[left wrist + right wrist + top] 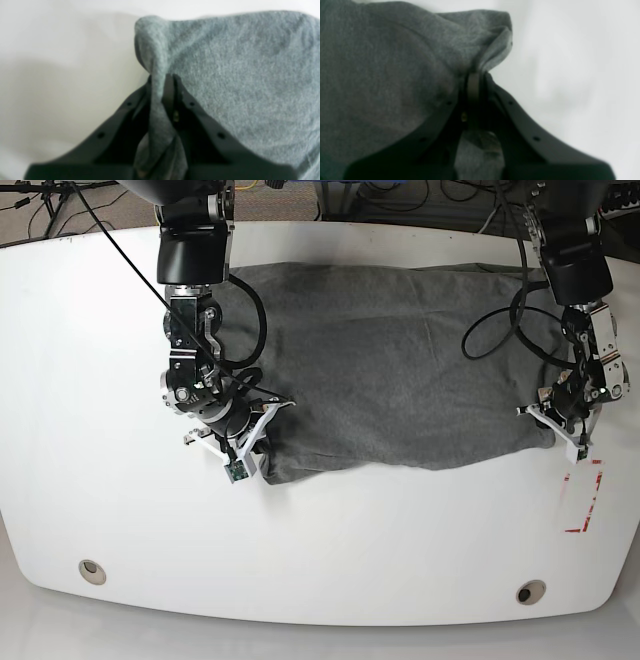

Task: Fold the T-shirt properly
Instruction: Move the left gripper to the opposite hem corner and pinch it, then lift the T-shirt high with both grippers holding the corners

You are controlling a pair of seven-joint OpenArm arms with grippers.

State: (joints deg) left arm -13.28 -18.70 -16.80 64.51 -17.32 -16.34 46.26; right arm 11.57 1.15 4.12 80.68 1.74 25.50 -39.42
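The heather-grey T-shirt (400,380) lies spread across the middle of the white table (350,550), its near edge loosely bunched. In the base view my left gripper (553,420) sits at the shirt's near right corner. In the left wrist view the left gripper (162,78) is shut on a pinched ridge of the T-shirt (237,75). My right gripper (272,415) is at the near left corner. The right wrist view shows the right gripper (476,75) shut on a fold of the T-shirt (382,75).
Red tape marks (585,500) lie on the table just in front of the left gripper. Two round holes (92,570) (530,591) sit near the table's front edge. Black cables (490,330) hang from both arms over the shirt.
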